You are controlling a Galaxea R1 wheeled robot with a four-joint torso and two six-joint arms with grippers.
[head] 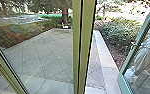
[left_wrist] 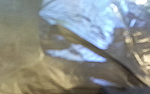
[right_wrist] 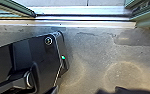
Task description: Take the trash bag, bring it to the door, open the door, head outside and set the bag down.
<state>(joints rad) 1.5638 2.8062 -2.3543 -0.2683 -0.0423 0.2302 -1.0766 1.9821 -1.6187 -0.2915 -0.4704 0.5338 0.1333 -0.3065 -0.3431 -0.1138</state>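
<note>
Shiny, see-through plastic trash bag (left_wrist: 88, 25), creased and catching bluish-white glare, very near the left wrist camera; blur hides its full outline. Whether the left gripper is clamped on it or apart, I cannot tell, nor can I tell the right gripper's state. Beneath the right wrist lies a scuffed grey-brown floor (right_wrist: 91, 55), and just beyond, a pale metal door threshold (right_wrist: 78, 17). Ahead of both grippers stands a thick olive-green upright door frame (head: 84, 45). To its left, a large glass pane (head: 36, 60) shows grey diagonal paving; to its right, a gap leads outdoors, between it and a blue-green framed glass door (head: 123, 82). Leafy green shrubs (head: 121, 30) grow beyond.
</note>
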